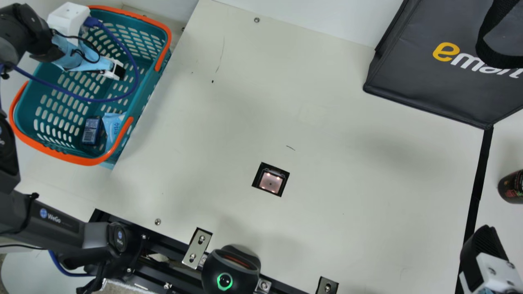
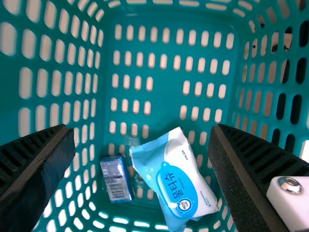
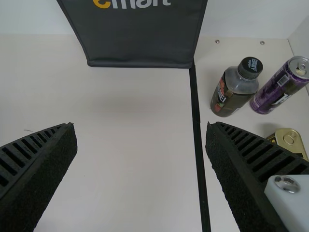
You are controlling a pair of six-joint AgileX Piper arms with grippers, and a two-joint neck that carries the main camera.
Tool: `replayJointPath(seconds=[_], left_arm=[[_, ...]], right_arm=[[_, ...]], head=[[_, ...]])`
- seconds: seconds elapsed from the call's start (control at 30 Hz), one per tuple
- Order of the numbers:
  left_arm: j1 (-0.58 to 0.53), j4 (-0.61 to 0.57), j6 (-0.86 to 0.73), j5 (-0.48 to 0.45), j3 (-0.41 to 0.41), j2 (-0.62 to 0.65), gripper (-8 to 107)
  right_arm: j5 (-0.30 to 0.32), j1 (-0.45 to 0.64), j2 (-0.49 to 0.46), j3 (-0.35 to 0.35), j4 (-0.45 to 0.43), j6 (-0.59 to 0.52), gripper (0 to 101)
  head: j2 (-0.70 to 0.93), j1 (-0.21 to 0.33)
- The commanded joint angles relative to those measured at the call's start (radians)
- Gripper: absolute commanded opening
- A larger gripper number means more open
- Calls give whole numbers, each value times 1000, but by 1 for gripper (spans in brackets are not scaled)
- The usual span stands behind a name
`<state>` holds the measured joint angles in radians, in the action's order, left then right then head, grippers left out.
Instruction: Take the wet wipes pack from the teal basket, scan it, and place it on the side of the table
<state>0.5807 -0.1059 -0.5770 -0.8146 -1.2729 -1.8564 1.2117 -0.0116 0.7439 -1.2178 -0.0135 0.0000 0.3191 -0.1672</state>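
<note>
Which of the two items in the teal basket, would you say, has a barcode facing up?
The small blue box: its upturned face carries a barcode, whereas the larger wet wipes pack beside it shows a blue oval.

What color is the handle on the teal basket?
Orange, seen best in the main view.

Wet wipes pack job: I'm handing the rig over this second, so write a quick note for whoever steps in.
Left gripper: jaws open and empty, at the teal basket, above its floor.
Right gripper: jaws open and empty, above the table.
Wet wipes pack: lying in the basket, beside a small blue box.
Done: left arm is at the basket; pack not yet grasped or scanned.
Left to do: grasp and lift the pack, scan it, likely at the lit window in the table, then set it down at the side, probably past the black strip near the bottle.
</note>
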Motion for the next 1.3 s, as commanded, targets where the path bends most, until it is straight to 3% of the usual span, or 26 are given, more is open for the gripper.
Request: replayJointPath(seconds=[0.0,0.4,0.73,1.27], left_arm=[[2,4,4,9,13,-5,90],[27,30,179,24,79,-43,90],[42,26,313,-26,96,-67,90],[61,26,346,-14,166,-96,90]], right_arm=[[0,0,0,0,0,0,95],[0,0,0,0,0,0,95],[0,0,0,0,0,0,95],[0,0,0,0,0,0,95]], head=[[2,29],[2,29],[2,29],[2,29]])
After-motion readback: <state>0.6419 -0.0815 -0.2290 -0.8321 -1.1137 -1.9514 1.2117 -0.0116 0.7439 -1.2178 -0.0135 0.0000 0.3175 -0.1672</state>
